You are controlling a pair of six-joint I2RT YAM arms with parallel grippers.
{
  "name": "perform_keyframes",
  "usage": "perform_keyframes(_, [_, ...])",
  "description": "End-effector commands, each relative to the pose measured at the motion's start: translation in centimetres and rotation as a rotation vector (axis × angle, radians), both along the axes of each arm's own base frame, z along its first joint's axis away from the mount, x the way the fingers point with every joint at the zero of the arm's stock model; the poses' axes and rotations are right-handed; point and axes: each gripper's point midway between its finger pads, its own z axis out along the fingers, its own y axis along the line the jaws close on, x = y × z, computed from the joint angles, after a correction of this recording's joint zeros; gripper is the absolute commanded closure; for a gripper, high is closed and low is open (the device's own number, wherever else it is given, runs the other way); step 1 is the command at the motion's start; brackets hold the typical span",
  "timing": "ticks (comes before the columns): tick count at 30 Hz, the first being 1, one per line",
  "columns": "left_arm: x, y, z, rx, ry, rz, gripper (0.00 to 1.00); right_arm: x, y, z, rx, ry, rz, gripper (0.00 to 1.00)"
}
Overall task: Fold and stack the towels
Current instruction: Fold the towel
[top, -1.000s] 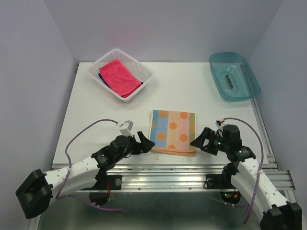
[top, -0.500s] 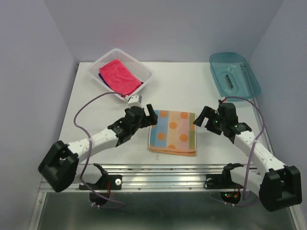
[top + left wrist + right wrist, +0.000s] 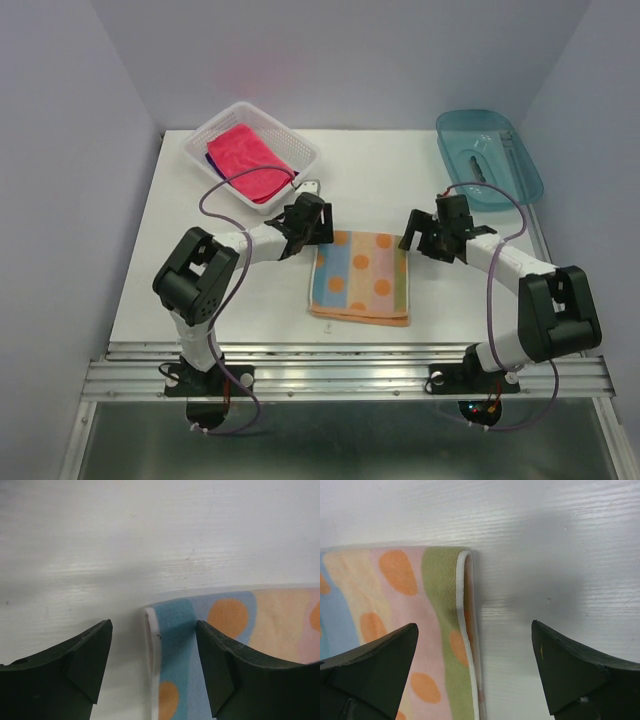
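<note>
1. The orange spotted towel (image 3: pixel 362 277) lies folded flat at the middle of the white table (image 3: pixel 400 180), between the two grippers.
2. The left gripper (image 3: pixel 310 228) stands with its jaws apart over the towel's far left corner. In the left wrist view that corner (image 3: pixel 225 645) sits in the gap (image 3: pixel 153 627), with one dark finger (image 3: pixel 220 670) over the cloth. Nothing is clamped.
3. The right gripper (image 3: pixel 418 235) is spread wide at the far right corner. In the right wrist view the green-striped corner (image 3: pixel 395 630) lies in the gap (image 3: pixel 474 626), and neither finger grips it.
4. The cloth is soft terry with pastel blue, peach, pink and green stripes, orange spots and a white hem, doubled in layers at both corners.
5. It is nearly square, so no long axis stands out. Its stripes run from the near edge to the far edge, slightly skewed.
6. The pink-red towel (image 3: pixel 250 160) lies in a white lattice basket (image 3: pixel 300 150) at the far left, with the dark purple towel (image 3: pixel 212 158) showing beneath it.
7. A teal plastic tray (image 3: pixel 525 180) sits at the far right.
</note>
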Motion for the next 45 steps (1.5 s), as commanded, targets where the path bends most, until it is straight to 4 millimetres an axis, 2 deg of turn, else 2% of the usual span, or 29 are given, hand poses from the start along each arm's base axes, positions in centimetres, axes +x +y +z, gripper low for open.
perform_keyframes(1, [1.7, 0.5, 1.0, 0.012, -0.022, 0.001, 0.23, 3.7, 0.3, 2.3, -0.029, -0.111, 0.016, 0.01])
perform_keyframes(6, [1.5, 0.6, 0.3, 0.009, -0.01, -0.012, 0.25, 4.4, 0.4, 1.3, -0.037, -0.085, 0.025, 0.03])
perform_keyframes(8, [1.6, 0.5, 0.1, 0.009, -0.011, -0.014, 0.28, 4.7, 0.5, 1.3, -0.037, -0.089, 0.025, 0.1])
perform_keyframes(11, [1.9, 0.1, -0.3, 0.008, -0.005, -0.029, 0.33, 5.1, 0.6, 0.9, -0.04, -0.081, 0.027, 0.14])
perform_keyframes(16, [2.1, -0.5, -0.9, 0.008, 0.004, -0.049, 0.51, 5.9, 0.5, 0.6, -0.062, -0.08, 0.038, 0.26])
perform_keyframes(18, [2.2, -0.6, -0.9, 0.008, 0.004, -0.056, 0.53, 6.0, 0.4, 0.4, -0.069, -0.073, 0.038, 0.3])
perform_keyframes(19, [2.2, -0.7, -1.1, 0.007, 0.008, -0.059, 0.56, 6.2, 0.4, 0.5, -0.072, -0.077, 0.038, 0.36])
perform_keyframes(21, [2.3, -0.8, -1.3, 0.008, 0.011, -0.065, 0.64, 6.4, 0.4, 0.1, -0.082, -0.076, 0.045, 0.41])
perform_keyframes(22, [2.3, -1.0, -1.4, 0.006, 0.013, -0.07, 0.67, 6.6, 0.4, 0.1, -0.084, -0.078, 0.045, 0.48])
perform_keyframes(23, [2.3, -1.1, -1.4, 0.004, 0.014, -0.075, 0.72, 6.6, 0.3, -0.4, -0.089, -0.064, 0.049, 0.5])
perform_keyframes(24, [2.3, -1.1, -1.5, 0.004, 0.016, -0.076, 0.72, 6.7, 0.4, -0.5, -0.091, -0.064, 0.051, 0.52])
perform_keyframes(27, [2.3, -1.2, -1.6, 0.004, 0.019, -0.08, 0.82, 7.1, 0.5, -0.9, -0.096, -0.063, 0.064, 0.57])
perform_keyframes(30, [2.3, -1.3, -1.6, 0.003, 0.019, -0.09, 0.93, 7.0, 0.8, -1.7, -0.089, -0.043, 0.085, 0.66])
perform_keyframes(31, [2.4, -1.2, -1.6, 0.007, 0.016, -0.084, 1.0, 7.0, 0.8, -1.9, -0.085, -0.046, 0.093, 0.7])
perform_keyframes(33, [2.5, -1.3, -1.4, 0.003, 0.01, -0.089, 1.0, 6.9, 1.4, -1.8, -0.067, -0.052, 0.121, 0.79])
perform_keyframes(37, [3.1, -1.3, 0.5, -0.012, -0.042, -0.073, 1.0, 7.3, 2.1, -0.7, -0.052, -0.104, 0.179, 0.99])
perform_keyframes(41, [3.0, -1.1, 3.7, -0.061, -0.135, -0.076, 1.0, 7.6, 2.5, 1.4, -0.039, -0.174, 0.213, 0.99])
perform_keyframes(45, [2.1, -0.9, 5.1, -0.101, -0.164, -0.083, 1.0, 6.8, 2.7, 3.4, -0.013, -0.226, 0.215, 0.99])
